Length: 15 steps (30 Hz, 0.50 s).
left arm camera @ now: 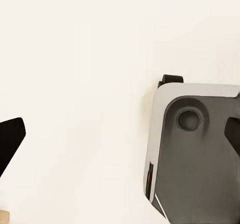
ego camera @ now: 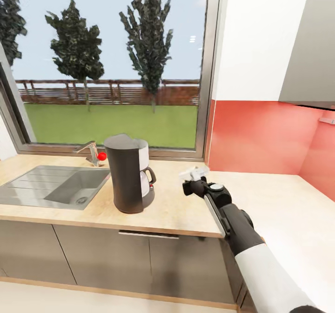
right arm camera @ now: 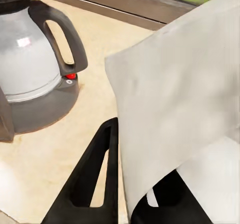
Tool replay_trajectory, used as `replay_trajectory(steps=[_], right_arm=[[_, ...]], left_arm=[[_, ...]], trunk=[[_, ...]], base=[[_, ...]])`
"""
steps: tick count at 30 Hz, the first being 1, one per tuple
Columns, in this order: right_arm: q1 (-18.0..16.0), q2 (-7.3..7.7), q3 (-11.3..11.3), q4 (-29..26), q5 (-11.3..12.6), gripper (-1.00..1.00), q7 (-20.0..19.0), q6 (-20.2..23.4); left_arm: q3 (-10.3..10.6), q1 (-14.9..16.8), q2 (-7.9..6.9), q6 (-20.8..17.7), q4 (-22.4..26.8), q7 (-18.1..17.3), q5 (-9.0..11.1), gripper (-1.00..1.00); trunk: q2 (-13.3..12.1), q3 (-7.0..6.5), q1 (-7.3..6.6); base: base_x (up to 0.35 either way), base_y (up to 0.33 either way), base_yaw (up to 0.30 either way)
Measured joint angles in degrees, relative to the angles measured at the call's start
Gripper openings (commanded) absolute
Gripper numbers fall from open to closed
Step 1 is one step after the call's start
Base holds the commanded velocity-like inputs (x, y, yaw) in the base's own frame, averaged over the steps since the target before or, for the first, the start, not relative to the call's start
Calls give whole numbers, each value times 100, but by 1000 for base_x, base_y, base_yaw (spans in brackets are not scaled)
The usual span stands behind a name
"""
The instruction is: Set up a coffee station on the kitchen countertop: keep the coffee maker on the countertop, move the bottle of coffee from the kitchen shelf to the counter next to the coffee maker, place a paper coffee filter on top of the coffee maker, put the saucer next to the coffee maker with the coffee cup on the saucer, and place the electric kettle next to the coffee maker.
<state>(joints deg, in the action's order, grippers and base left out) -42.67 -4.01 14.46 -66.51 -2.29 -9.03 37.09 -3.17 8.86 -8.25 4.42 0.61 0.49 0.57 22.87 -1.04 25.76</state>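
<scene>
right tool gripping paper coffee filter, beside coffee maker

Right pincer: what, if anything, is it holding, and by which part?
The right pincer holds the paper filter, pinched at its lower edge between the fingers.
</scene>
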Motion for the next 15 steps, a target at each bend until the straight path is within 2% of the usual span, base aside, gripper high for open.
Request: replay_trajectory(steps=[2, 5, 7, 8, 11, 13, 14, 15], right_arm=[[-337, -18, 81, 24, -3, -100, -13, 286], [-890, -32, 490, 173, -7, -100, -23, 666], [-1383, -36, 827, 351, -12, -100, -29, 1014], [-1519, -36, 898, 400, -11, -100, -30, 1124], [-2247, -38, 1247, 702, -7, -100, -36, 1844], [-2609, -40, 1351, 795, 3, -100, -126, 2025], [-2910, -42, 1419, 833, 1, -100, -429, 2112], [-2960, -41, 1446, 837, 4, -100, -476, 2122]], left_arm=[[1, 0, 8, 2, -9, 0, 0, 100], [2, 0, 13, -1, -21, -1, -1, 100], [3, 0, 15, 0, -31, -1, -1, 100], [3, 0, 15, 1, -34, -1, -1, 100], [3, 0, 16, 4, -56, -6, -1, 100], [3, 0, 23, -6, -60, -10, -1, 100], [4, 0, 36, -33, -62, -15, -4, 100], [3, 0, 38, -37, -64, -16, -8, 100]], trunk=[[1, 1, 0], [1, 1, 0], [0, 0, 0], [1, 1, 0], [0, 0, 0], [1, 0, 0], [-1, -1, 0], [2, 1, -1]], base=[[0, 0, 0], [0, 0, 0], [0, 0, 0], [0, 0, 0], [0, 0, 0], [0, 0, 0], [0, 0, 0], [0, 0, 0]])
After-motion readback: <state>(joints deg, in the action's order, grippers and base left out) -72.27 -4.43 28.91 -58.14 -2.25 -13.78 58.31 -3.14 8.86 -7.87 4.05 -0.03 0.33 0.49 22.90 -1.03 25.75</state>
